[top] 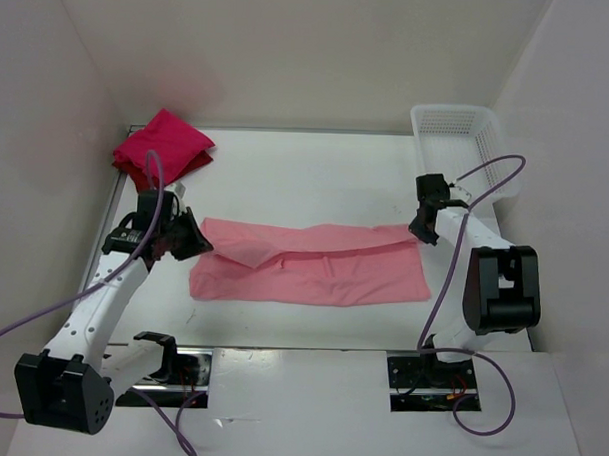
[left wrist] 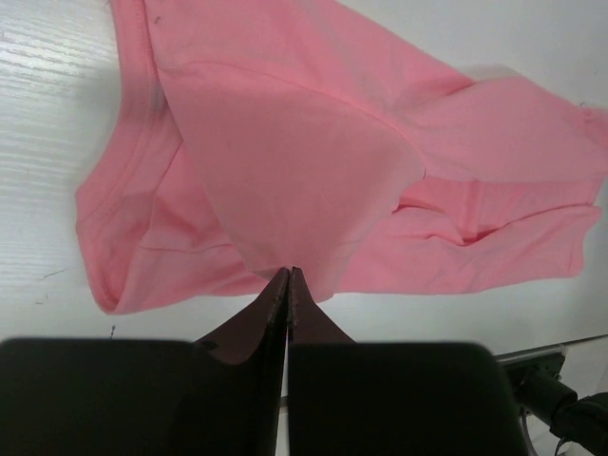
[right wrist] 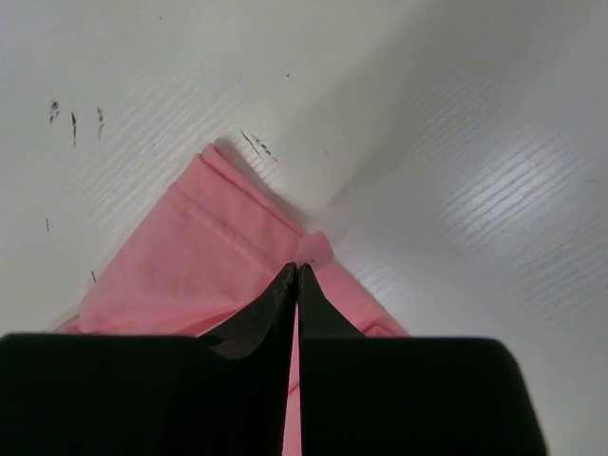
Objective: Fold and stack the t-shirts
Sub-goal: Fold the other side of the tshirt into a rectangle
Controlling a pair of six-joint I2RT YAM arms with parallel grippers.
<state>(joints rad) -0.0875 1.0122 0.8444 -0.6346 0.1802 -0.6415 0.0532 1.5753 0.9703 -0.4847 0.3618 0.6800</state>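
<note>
A white bench point(top: 317, 168) is seen, and the pink t-shirt point(top: 323, 274) is laid across its middle as a long band. A white basket point(top: 420, 117) is set at the far right, and the red t-shirts point(top: 162, 148) are piled, already folded, at the far left corner. The left gripper point(left wrist: 288, 275) is pinched tight on a loose flap at the left end of the pink t-shirt. The right gripper point(right wrist: 297, 271) is pinched tight on the far right corner.

The step looks like folding the band narrower. To do it well, both ends should be lifted only a little, so the cloth is not dragged. The far edge should be carried over to the near one, and the edges should be lined up. It should be kept flat, so no bumps are left. The pinch should be let go only when the cloth is laid down.
</note>
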